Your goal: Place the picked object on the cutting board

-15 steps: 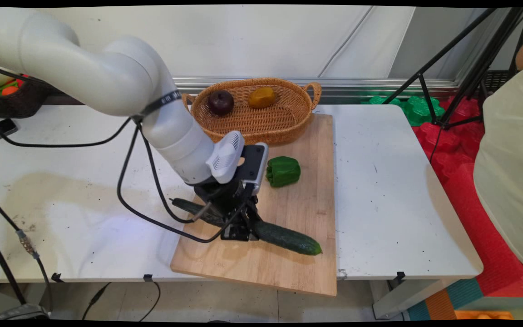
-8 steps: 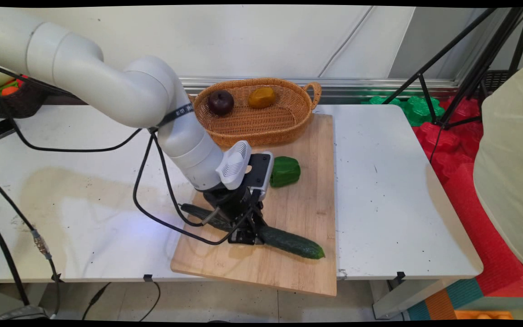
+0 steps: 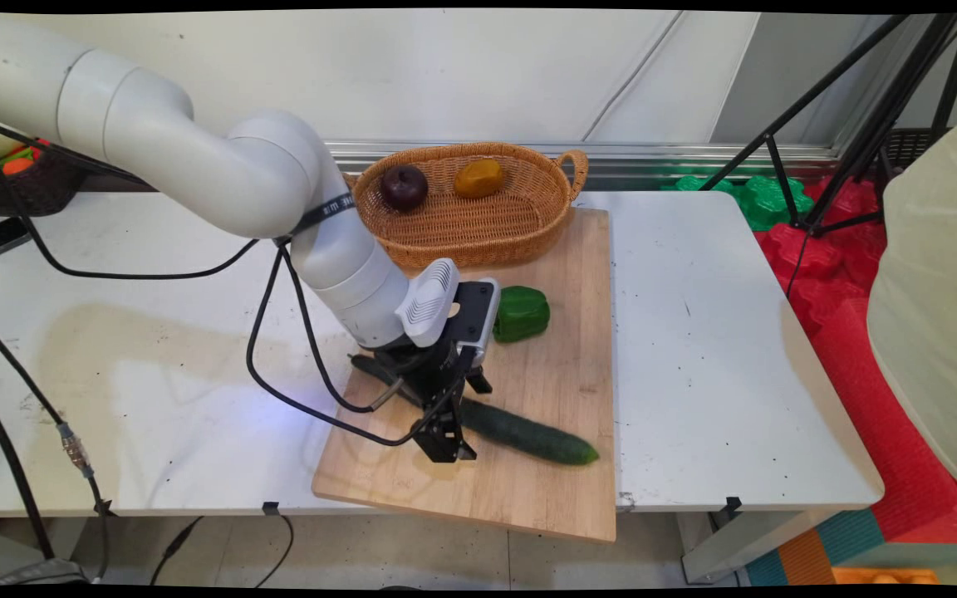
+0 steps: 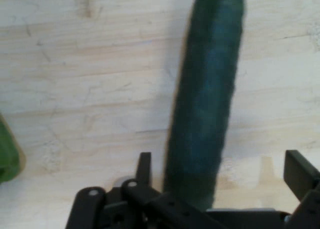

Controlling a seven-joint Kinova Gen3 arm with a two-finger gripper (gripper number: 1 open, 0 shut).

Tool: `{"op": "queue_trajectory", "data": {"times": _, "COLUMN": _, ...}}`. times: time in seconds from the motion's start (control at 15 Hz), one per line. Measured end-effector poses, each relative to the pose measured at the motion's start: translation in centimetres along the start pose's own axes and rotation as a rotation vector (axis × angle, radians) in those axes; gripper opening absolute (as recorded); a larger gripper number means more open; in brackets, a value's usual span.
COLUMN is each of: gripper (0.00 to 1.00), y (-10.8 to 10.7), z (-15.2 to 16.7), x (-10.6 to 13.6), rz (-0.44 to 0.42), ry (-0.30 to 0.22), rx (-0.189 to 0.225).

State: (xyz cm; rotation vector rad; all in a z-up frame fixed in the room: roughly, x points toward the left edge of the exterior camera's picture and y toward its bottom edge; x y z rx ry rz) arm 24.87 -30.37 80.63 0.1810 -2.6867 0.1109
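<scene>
I am hovering the gripper [image 3: 455, 419], fingers spread, astride the cucumber [image 3: 528, 435], whose length is crossing them on the board [image 3: 561, 365].

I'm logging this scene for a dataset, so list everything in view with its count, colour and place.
cucumber: one, dark green, lying on the board's near half, between the fingers
cutting board: one, light wood, on the table's middle
pepper: one, green, on the board beside the hand
basket: one, woven tan, at the board's far end
plum: one, dark red, in the basket
orange fruit: one, in the basket
table: one, white
gripper: one, black, open astride the cucumber
</scene>
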Motion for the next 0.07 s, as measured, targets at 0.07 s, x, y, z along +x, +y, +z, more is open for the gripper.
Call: {"op": "queue_trajectory", "data": {"times": 0.07, "gripper": 1.00, "y": 0.05, "z": -0.18, "x": -0.09, "rz": -0.003, "ry": 0.005, "rx": 0.004}}
